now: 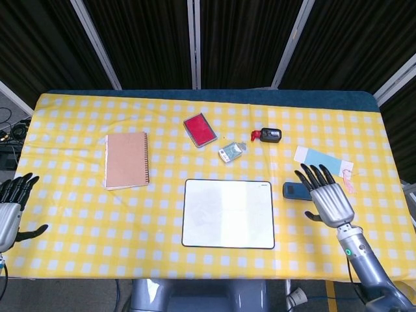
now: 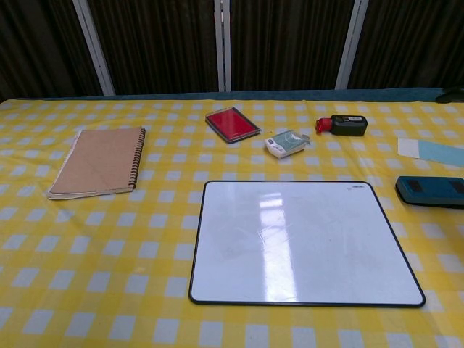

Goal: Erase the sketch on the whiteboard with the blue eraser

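1. While the blue eraser (image 2: pixel 429 191) lies flat on the yellow checked tablecloth (image 1: pixel 78 214) just beside the right edge of the whiteboard (image 2: pixel 304 243), no hand is seen touching it in the chest view.
2. From the head view, the right hand (image 1: pixel 328 198) is seen beside the eraser (image 1: pixel 294 191) on its right, fingers extended and nothing held; whether the fingertips touch the eraser cannot be told.
3. At the left edge of the head view, the left hand (image 1: pixel 10 211) is seen off the table's side, fingers extended and apart, thumb out, nothing gripped.
4. On the whiteboard only very faint marks and a bright reflection are made out; a small dark label is printed near its upper right corner, but it is too small to be read.
5. Left of the board, well apart from it, a brown spiral-bound notebook (image 2: pixel 100 161) is laid closed, its binding toward the board.
6. Behind the board, a red pad in a grey tray (image 2: pixel 232 123) is set tilted, and a small white-and-green packet (image 2: pixel 286 143) is placed near it to the right; print is visible on the packet, but no word can be read.
7. Further right, a black object with a red end (image 2: pixel 344 125) is seen, bearing a pale label whose text is illegible.
8. At the far right, a light blue paper strip (image 1: pixel 322 160) is laid on the cloth behind the eraser, with a small pink tassel at its end.
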Available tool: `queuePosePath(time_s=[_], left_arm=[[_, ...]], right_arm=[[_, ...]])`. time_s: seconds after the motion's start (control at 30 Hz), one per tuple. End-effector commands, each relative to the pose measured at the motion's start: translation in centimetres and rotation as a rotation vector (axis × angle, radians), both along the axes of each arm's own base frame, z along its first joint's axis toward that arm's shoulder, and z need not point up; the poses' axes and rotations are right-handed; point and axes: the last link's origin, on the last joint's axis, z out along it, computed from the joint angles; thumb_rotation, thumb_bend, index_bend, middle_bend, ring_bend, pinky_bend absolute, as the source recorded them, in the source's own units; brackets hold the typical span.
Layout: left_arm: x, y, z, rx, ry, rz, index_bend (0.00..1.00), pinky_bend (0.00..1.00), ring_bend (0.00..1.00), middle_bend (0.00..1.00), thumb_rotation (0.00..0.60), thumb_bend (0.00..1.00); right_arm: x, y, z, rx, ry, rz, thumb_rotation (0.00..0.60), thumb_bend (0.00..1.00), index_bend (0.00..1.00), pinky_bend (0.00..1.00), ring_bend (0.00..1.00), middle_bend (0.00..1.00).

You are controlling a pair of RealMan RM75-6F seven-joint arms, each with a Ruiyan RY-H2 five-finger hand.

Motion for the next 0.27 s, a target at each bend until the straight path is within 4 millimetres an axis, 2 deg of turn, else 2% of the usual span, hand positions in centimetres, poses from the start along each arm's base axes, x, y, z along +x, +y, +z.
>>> queuePosePath(time_s=[0.03, 0.27], left_arm=[[0.0, 0.0, 0.1, 0.005, -0.004, -0.01, 0.0, 0.0, 0.0, 0.0, 0.6, 0.0], [0.0, -0.2, 0.2, 0.001, -0.014, -0.015, 0.0, 0.0, 0.0, 0.0, 0.6, 0.0]], right_arm=[[-1.2, 2.3, 1.1, -0.024, -0.028, 0.001, 0.6, 0.0, 0.02, 0.0, 0.0, 0.0], [-2.1, 4.2, 1.9, -0.07, -0.049, -0.016, 0.6, 0.0, 0.02, 0.0, 0.0, 0.0]])
